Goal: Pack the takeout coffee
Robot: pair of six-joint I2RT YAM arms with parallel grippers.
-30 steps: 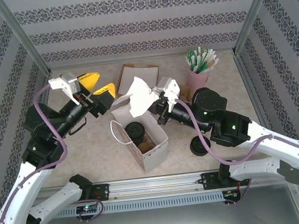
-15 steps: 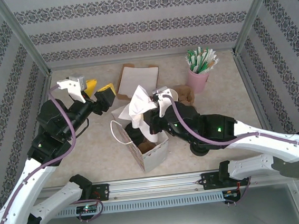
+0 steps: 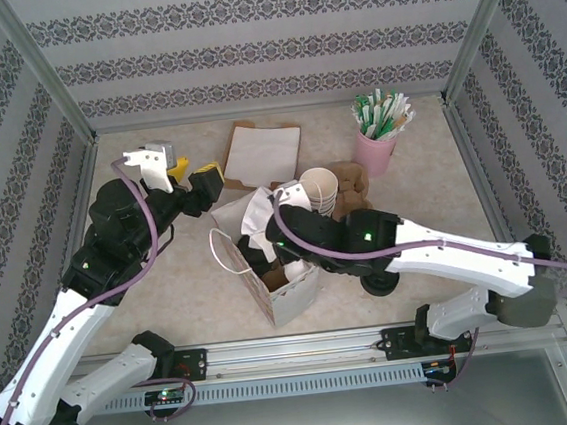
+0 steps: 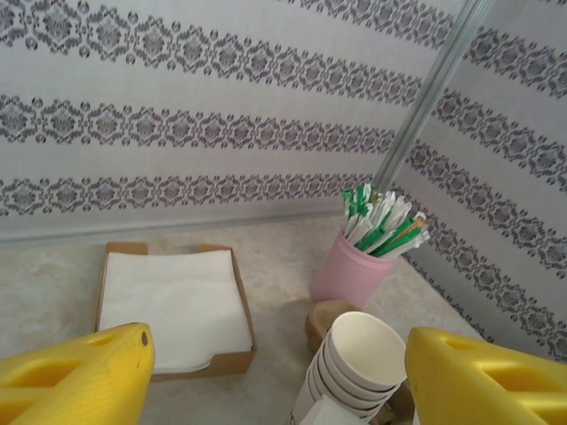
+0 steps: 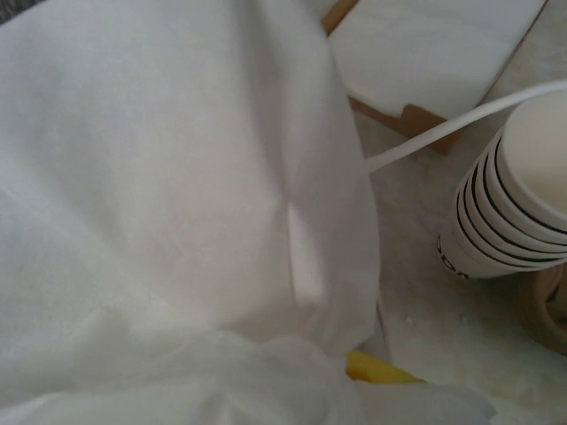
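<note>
Takeout coffee hidden in bag (image 3: 296,287); right gripper (image 3: 269,244) tight on napkin (image 5: 177,177) at rim; left gripper (image 3: 195,169) wide.

Pale speckled table (image 3: 169,274). Bears a cardboard napkin tray (image 3: 262,149) far centre, a pink holder (image 3: 375,150) of green-and-white sticks far right, stacked white cups (image 3: 319,187) beside a brown pile (image 3: 353,181), perhaps sleeves. Near centre an open white bag (image 3: 293,290), with something black (image 3: 378,284) just right.

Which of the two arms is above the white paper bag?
The right arm's gripper, clutching a white napkin over the bag; the left gripper hangs open beside it.
</note>
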